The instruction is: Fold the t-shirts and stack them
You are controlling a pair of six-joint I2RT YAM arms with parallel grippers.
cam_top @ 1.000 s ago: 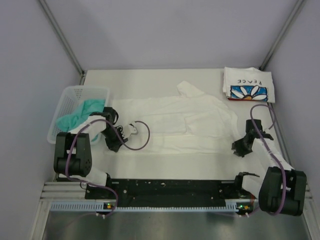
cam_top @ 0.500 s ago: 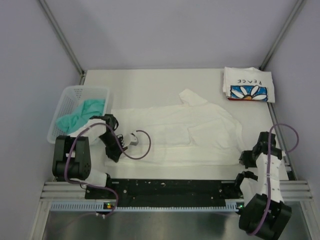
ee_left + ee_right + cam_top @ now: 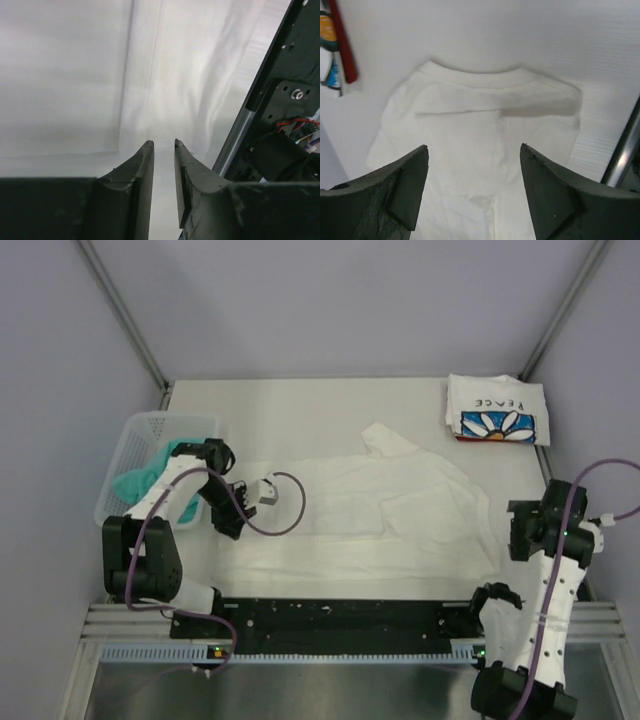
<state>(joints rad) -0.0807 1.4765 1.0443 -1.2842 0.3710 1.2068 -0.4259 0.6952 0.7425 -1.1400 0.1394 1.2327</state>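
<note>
From above, the large white t-shirt [image 3: 380, 510] lies spread across the middle of the bench [image 3: 300, 410]. The folded PEACE tee [image 3: 497, 410] sits at the far right corner, and the teal tee [image 3: 132, 483] is in the mesh basket [image 3: 150, 425].

At your left wrist, the left pincer [image 3: 164, 145] is only slightly parted and holds nothing, low over white cloth.

At your right wrist, the right pincer [image 3: 474, 150] gapes wide and empty above the shirt's end.

You're likely at the first fold, so pinch one edge at both ends and carry it across evenly.
</note>
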